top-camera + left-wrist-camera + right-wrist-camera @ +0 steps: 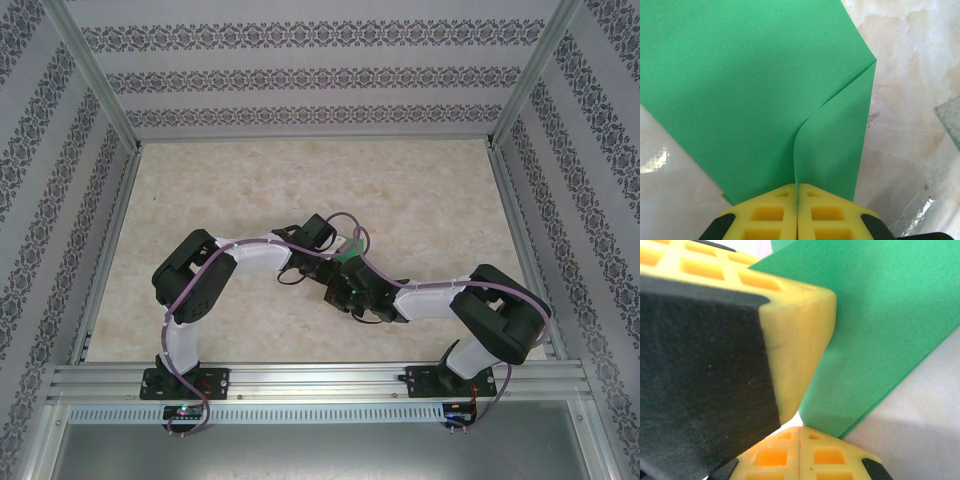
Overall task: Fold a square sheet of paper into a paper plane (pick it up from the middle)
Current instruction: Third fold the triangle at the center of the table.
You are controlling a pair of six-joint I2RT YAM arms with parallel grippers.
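Folded green paper (740,90) pinched at near edge by left gripper (797,187); right gripper (800,430) pressed together, paper just ahead.

The marbled beige table (420,190) has folded green paper (350,250) just 3 o'clock of its centre. A clear film-like scrap (951,122) lies near it.

R gripper (800,430) jaws shut, green paper (890,325) just above, L gripper finger (800,340) alongside, pale table (920,435)
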